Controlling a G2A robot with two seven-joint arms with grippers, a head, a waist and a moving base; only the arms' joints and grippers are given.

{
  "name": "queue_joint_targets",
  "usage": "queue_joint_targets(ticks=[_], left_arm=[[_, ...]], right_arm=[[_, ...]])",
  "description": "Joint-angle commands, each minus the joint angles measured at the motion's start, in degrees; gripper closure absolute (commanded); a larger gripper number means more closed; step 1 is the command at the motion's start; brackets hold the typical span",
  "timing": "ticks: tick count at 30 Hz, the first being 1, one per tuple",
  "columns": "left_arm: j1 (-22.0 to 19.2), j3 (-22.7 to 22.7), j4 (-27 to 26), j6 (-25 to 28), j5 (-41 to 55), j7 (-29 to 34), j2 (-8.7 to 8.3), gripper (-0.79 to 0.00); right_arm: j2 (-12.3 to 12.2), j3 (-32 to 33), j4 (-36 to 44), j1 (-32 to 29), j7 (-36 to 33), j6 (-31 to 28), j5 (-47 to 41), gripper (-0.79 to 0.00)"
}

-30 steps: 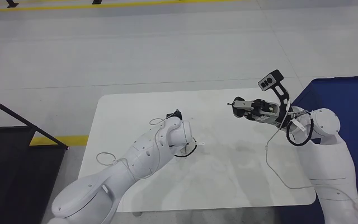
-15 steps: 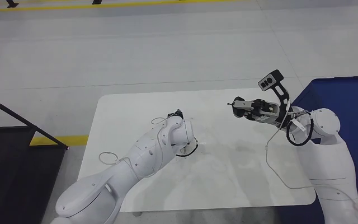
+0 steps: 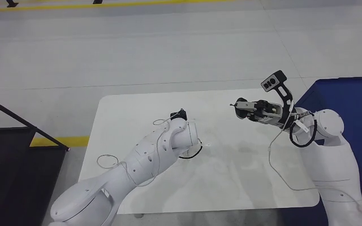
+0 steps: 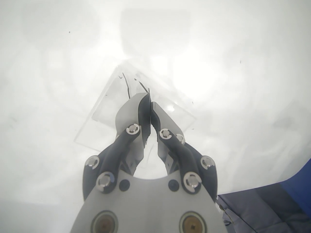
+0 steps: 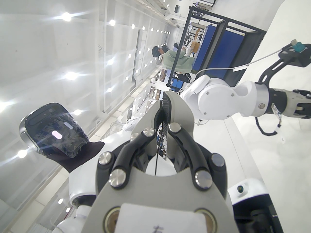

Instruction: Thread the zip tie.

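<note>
Right gripper (image 5: 165,98) pinches the zip tie (image 5: 156,163), left gripper (image 4: 148,98) closed above the table (image 3: 243,169) — threading likely wants slow, square alignment.

Site: a large robotics lab or test hall. This is indicated by a high white ceiling (image 5: 36,61) with rows of lights (image 5: 66,16), blue partitions (image 5: 233,42) set in black frames (image 5: 226,21), and a pale floor (image 3: 169,51) marked with a yellow line (image 3: 59,141). One white table (image 3: 254,186) is set out.
</note>
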State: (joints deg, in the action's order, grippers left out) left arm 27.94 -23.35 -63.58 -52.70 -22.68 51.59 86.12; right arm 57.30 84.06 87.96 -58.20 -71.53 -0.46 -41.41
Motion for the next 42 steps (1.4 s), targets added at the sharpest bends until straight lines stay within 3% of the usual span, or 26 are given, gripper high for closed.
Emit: queue_joint_targets(ticks=[1, 7, 11, 13, 18, 21, 23, 26, 30, 31, 39, 42], left_arm=[[1.3, -0.6, -4.9, -1.4, -0.1, -1.4, -1.54, 0.0], [7.0, -4.6, -23.0, -5.3, -4.3, -5.3, -7.81, 0.0], [15.6, -11.8, -38.0, -5.3, -12.4, -7.3, -12.01, 0.0], [19.2, -13.6, -42.7, -5.3, -14.7, -8.8, -12.98, 0.0], [19.2, -13.6, -42.7, -5.3, -14.7, -8.8, -12.98, 0.0], [20.9, -13.7, -43.5, -5.3, -18.5, -14.5, -12.98, 0.0], [23.2, -15.2, -47.7, -5.3, -19.8, -20.5, -12.64, 0.0], [29.8, -19.0, -56.2, -3.7, -16.6, -34.8, -11.46, 0.0], [37.4, -20.0, -56.4, 4.0, -11.5, -52.7, -9.75, 0.0], [38.4, -19.7, -55.8, 4.4, -10.5, -54.9, -9.32, 0.0], [39.0, -18.3, -54.7, 6.2, -10.4, -54.6, -8.99, 0.0], [40.3, -16.0, -54.2, 6.1, -15.6, -58.4, -8.6, 0.0]], right_arm=[[0.0, 0.0, 0.0, 0.0, 0.0, 0.0, 0.0, 0.0], [0.0, 0.0, 0.0, 0.0, 0.0, 0.0, 0.0, 0.0], [0.0, 0.0, 0.0, 0.0, 0.0, 0.0, 0.0, 0.0], [0.0, 0.0, 0.0, 0.0, 0.0, 0.0, 0.0, 0.0], [0.0, 0.0, 0.0, 0.0, 0.0, 0.0, 0.0, 0.0], [-0.2, -0.2, 0.8, -1.1, 0.1, 3.5, -0.1, 0.0], [-0.6, 0.1, 0.7, -1.7, -4.2, 9.3, -0.7, 0.0], [-1.7, 0.4, -0.5, -2.7, -10.9, 17.2, 2.8, 0.0], [-2.7, -1.0, -3.2, -4.3, -13.8, 19.4, 1.6, 0.0], [-2.9, 0.3, -3.2, -3.7, -9.9, 22.7, -0.2, 0.0], [-3.0, 0.9, -1.1, -3.9, -7.3, 23.0, 0.2, 0.0], [-2.9, -0.4, 0.5, -5.2, -4.1, 21.3, 1.2, 0.0]])
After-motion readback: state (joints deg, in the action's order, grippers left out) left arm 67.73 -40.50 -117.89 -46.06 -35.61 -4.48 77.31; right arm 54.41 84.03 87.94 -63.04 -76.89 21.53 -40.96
